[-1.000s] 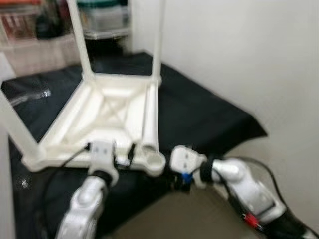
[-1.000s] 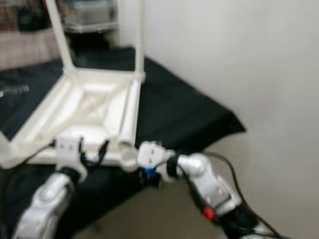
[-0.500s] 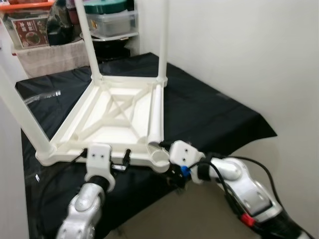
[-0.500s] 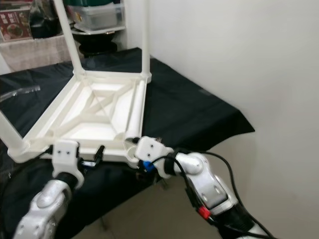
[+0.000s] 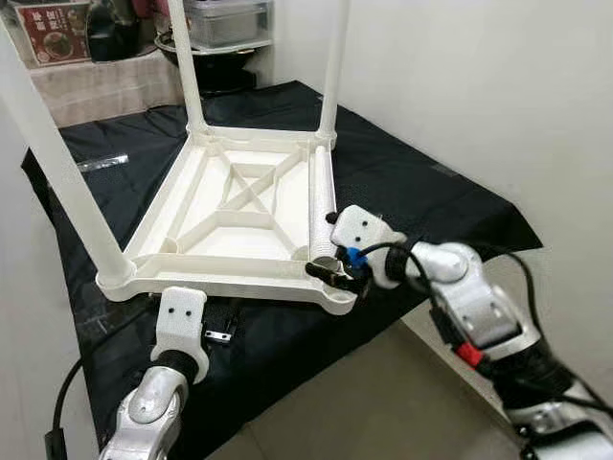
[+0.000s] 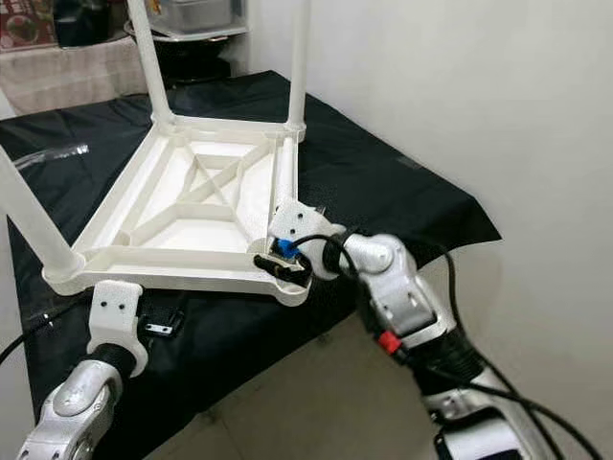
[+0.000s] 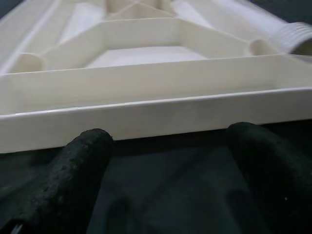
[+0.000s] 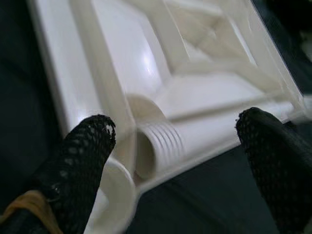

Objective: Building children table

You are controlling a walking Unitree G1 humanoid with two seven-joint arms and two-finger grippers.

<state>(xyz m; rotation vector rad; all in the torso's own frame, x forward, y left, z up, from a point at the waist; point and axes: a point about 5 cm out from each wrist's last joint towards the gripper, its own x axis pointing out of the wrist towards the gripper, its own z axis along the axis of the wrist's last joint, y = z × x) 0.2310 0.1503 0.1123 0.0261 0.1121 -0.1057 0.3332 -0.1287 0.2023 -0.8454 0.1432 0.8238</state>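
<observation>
A white plastic children's table (image 5: 230,278) lies upside down on a black cloth (image 5: 421,192). Three legs stand up from its corners, one of them at the near left (image 5: 62,182). A loose fourth leg (image 5: 320,206) lies inside along the right rim, its threaded end (image 8: 163,144) by the near right corner socket. My right gripper (image 5: 326,270) is open at that corner, with the threaded end between its fingers (image 8: 85,161) but not touching them. My left gripper (image 7: 165,161) is open just below the table's near rim, holding nothing.
The cloth-covered surface ends close to me, with bare floor (image 5: 364,402) below. A white wall (image 5: 479,96) runs along the right. Shelves with boxes (image 5: 225,19) stand behind, and a clear plastic bag (image 5: 101,163) lies on the cloth at the far left.
My right gripper has risen from beside the near right corner onto it, over the loose leg's threaded end. My left gripper has dropped slightly below the near rim. The head view has shifted.
</observation>
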